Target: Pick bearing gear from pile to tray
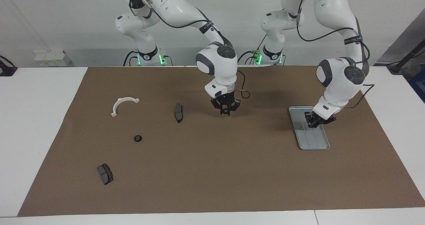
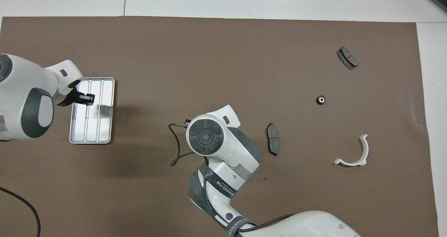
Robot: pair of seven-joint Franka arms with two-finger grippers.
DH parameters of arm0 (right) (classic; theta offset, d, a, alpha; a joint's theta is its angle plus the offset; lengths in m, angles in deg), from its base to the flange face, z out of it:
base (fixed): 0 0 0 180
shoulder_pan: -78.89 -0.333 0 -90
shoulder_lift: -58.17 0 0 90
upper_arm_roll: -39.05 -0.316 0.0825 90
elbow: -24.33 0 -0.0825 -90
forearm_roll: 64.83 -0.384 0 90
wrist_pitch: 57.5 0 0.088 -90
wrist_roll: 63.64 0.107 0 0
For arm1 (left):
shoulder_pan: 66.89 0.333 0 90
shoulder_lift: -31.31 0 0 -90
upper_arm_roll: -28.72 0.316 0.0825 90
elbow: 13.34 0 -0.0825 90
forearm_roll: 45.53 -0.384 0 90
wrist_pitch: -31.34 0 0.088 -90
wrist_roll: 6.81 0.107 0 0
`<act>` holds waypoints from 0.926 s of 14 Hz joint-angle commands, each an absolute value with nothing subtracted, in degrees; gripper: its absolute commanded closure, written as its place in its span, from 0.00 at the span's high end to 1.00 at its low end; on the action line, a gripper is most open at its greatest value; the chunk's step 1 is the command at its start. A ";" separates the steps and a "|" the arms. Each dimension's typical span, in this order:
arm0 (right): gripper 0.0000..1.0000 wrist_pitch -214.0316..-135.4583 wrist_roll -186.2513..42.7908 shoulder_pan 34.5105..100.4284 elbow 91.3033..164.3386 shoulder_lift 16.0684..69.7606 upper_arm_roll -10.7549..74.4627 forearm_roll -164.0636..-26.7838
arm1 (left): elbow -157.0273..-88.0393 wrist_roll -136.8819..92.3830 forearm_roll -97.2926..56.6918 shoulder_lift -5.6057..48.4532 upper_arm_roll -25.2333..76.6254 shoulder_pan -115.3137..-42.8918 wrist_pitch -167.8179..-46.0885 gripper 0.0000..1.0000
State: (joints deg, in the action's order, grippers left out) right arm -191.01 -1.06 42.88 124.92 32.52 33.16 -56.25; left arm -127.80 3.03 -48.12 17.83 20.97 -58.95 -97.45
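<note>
Gear [image 1: 137,138] loose on the mat [image 1: 212,185] toward the right arm's end of the bench, between bracket [image 1: 123,103] and a pad [image 1: 105,173], untouched, lying flat, probably suited to a grab from above. Second pad [image 1: 178,112] nearer the robots. Right jaws low over bare mat beside it; open or closed, cannot tell. Tray [image 1: 324,146] at the left arm's end. Left jaws partly open just over it, perhaps for a drop, though nothing visibly pinched.

silver ribbed tray [image 1: 318,144], brown mat [image 1: 212,172]
</note>
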 commanded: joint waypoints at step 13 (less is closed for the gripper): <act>1.00 -190.39 -28.80 65.33 130.86 41.73 32.99 -56.39 | -128.56 -27.94 -48.16 19.79 20.46 -78.55 -100.23 0.86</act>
